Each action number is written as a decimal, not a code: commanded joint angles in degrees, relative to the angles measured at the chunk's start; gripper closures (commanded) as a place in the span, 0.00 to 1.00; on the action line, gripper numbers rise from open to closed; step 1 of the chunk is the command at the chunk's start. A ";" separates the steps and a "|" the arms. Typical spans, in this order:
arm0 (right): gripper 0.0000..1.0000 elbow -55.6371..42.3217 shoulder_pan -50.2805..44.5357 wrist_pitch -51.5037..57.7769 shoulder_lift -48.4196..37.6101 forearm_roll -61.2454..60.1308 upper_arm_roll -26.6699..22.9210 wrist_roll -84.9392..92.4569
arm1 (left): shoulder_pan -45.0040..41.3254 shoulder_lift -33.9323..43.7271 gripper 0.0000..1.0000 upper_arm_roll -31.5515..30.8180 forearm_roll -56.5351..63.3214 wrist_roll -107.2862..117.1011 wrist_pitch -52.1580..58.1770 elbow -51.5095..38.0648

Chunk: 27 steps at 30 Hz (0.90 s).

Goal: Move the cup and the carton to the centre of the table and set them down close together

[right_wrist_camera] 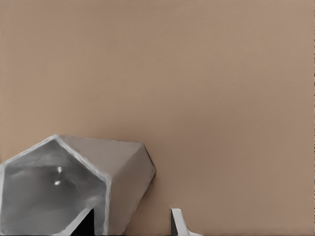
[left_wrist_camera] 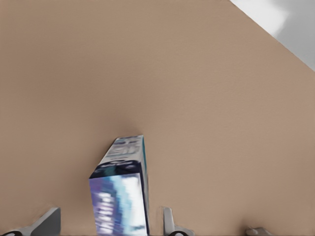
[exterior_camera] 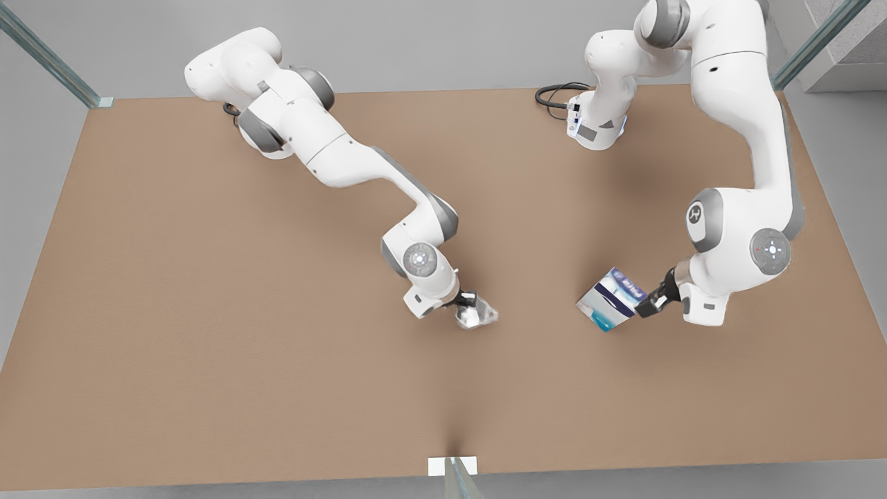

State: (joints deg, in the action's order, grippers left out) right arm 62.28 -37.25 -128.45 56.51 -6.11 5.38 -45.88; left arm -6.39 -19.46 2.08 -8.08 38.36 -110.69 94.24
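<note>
The carton, white, dark blue and teal, sits right of the table's middle in the front view. My left gripper is at its right end. In the left wrist view the carton lies between the two fingers, with bare table showing on both sides, so the gripper is open around it. The silver faceted cup is near the table's middle, against my right gripper. In the right wrist view the cup's mouth faces the camera. One finger stands apart from its wall.
The two arm bases stand at the table's far edge, with a black cable beside the one on the front view's right. A small white tab marks the near edge. Bare tabletop separates cup and carton.
</note>
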 commanded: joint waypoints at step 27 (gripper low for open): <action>0.00 12.43 36.29 41.35 -46.22 5.32 -14.61 54.49 | -3.63 -1.45 0.00 0.38 -0.62 6.03 -5.24 8.76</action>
State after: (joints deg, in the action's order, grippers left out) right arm 74.78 -0.82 -87.10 10.60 -0.49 -9.09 8.58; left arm -10.03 -21.20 2.46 -8.76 44.38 -116.22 103.01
